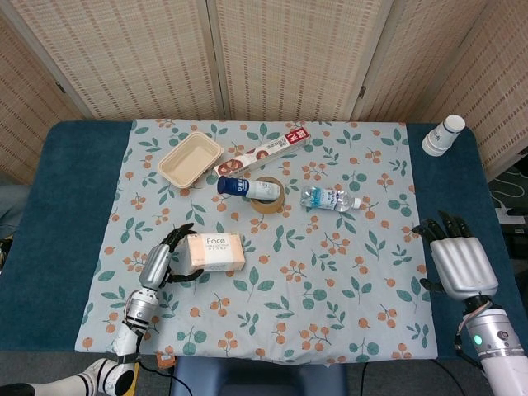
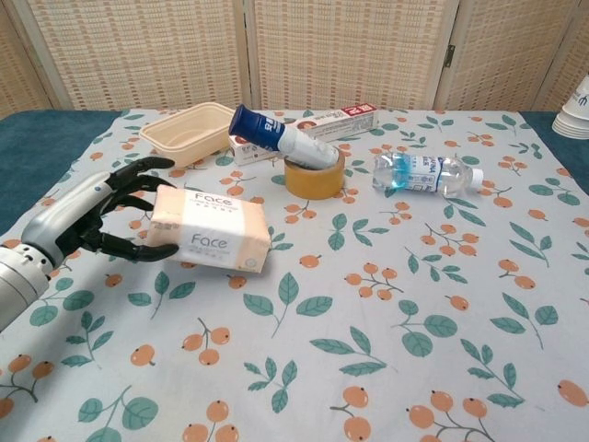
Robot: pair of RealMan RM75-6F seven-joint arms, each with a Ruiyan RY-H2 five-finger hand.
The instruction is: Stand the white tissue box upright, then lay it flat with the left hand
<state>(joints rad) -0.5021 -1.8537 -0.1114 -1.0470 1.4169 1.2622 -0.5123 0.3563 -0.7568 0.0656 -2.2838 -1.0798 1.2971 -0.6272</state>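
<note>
The white tissue box (image 1: 216,252) (image 2: 210,230), printed "Face", lies tilted on the flowered cloth at the front left. My left hand (image 1: 161,264) (image 2: 92,212) is at the box's left end with its fingers spread. The thumb reaches along the box's near lower edge, and the other fingers arch over the top left corner without gripping it. My right hand (image 1: 458,260) hovers over the blue table edge at the far right, fingers apart and empty. It shows only in the head view.
Behind the box stand a beige tray (image 1: 190,159) (image 2: 189,132), a red-and-white carton (image 1: 264,153) (image 2: 322,124), and a tape roll (image 1: 268,198) (image 2: 315,175) with a blue-capped bottle (image 1: 247,188) (image 2: 281,138) leaning on it. A water bottle (image 1: 330,199) (image 2: 423,172) lies further right. Paper cups (image 1: 443,134) stand at the back right.
</note>
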